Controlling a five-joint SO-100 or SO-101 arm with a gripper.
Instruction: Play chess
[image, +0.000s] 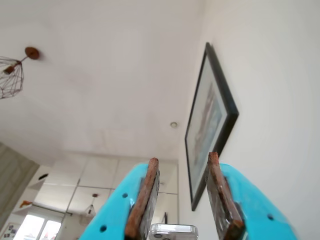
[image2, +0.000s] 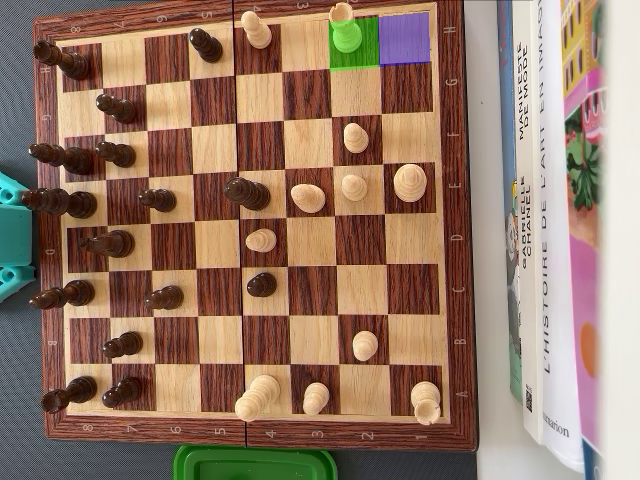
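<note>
While the arm base (image2: 12, 235) is seen at the left edge of the overhead view, the chessboard (image2: 250, 428) fills the middle, with dark pieces (image2: 110, 240) ranged along its left side and light pieces (image2: 355, 186) spread to the right. A light piece (image2: 345, 28) is marked green at the top, beside a purple square (image2: 404, 39). Books (image2: 550, 230) are stacked at the right. In the wrist view, the gripper (image: 183, 161) is pointed at the ceiling, parted moderately, with nothing held.

Overhead view: my arm (image2: 14, 235) off chessboard (image2: 250, 428) left edge; dark pieces (image2: 110, 150) crowd left files; light pieces (image2: 352, 187) spread right; books (image2: 555, 220) beside right edge; lidded box (image2: 255, 465) below.
</note>
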